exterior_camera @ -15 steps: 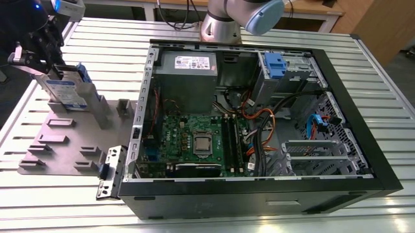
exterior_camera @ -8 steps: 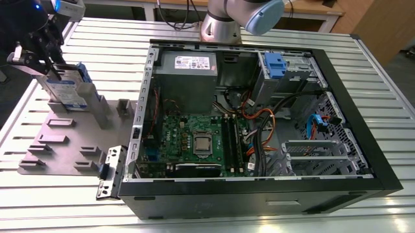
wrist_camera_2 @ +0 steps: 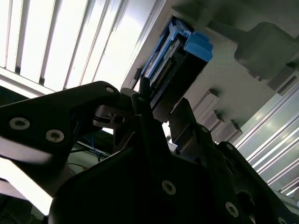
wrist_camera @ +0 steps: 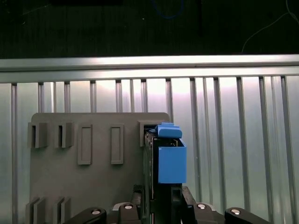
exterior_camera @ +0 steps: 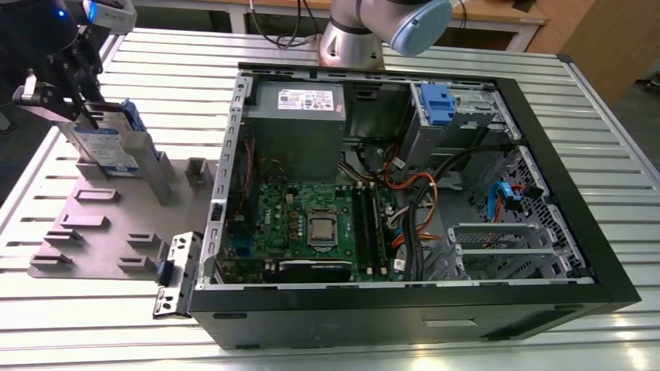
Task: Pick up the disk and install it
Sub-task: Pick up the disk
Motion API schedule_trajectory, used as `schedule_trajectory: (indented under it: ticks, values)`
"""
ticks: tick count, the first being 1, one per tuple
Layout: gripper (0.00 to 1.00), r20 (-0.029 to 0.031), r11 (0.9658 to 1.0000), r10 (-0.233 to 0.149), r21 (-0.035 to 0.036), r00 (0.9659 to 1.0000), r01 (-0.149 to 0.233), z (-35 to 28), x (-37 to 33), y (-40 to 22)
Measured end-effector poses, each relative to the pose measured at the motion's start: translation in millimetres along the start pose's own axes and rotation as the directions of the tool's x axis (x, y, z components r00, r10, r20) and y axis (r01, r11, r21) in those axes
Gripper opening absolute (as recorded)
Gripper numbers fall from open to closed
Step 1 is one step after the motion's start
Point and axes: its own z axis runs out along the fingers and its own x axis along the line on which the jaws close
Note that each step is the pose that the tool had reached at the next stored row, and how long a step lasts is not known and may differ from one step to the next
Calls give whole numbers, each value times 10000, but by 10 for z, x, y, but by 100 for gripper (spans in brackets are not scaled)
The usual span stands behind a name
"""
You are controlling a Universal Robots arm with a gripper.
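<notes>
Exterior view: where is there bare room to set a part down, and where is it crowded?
Bare slats: between the computer case and the edge of the table at the exterior view's right, and in front of the grey fixture plate. Crowded: inside the case, and by the disk, where the gripper is.

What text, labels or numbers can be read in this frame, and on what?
White sticker on the power supply box: print too small to read.
Label on the disk: too small to read.
Motherboard markings: too small to read.
Nothing can be quoted.
</notes>
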Motion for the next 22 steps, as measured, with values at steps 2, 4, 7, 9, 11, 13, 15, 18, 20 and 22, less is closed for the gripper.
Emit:
schedule_trajectory:
  ticks: [2, 4, 7, 9, 11, 13, 15, 18, 20, 22]
  values:
    - [35, -2, 10000, 0, -1, 10000, 0, -1, 0, 0]
    - [35, -1, 10000, 0, -1, 10000, 0, -1, 0, 0]
    - [35, -1, 10000, 0, 0, 10000, 0, 0, 0, 0]
    - [35, -1, 10000, 0, 0, 10000, 0, 0, 0, 0]
    - [35, -2, 10000, 0, 0, 10000, 0, 0, 0, 0]
    - [35, -2, 10000, 0, 0, 10000, 0, 0, 0, 0]
    - [35, -2, 10000, 0, 0, 10000, 0, 0, 0, 0]
    - [36, -1, 10000, 0, 2, 10000, 0, 1, 0, 0]
    - [36, -2, 10000, 0, 1, 10000, 0, 1, 0, 0]
    - [42, -3, 10000, 1, 1, 10000, -1, 1, -3, 0]
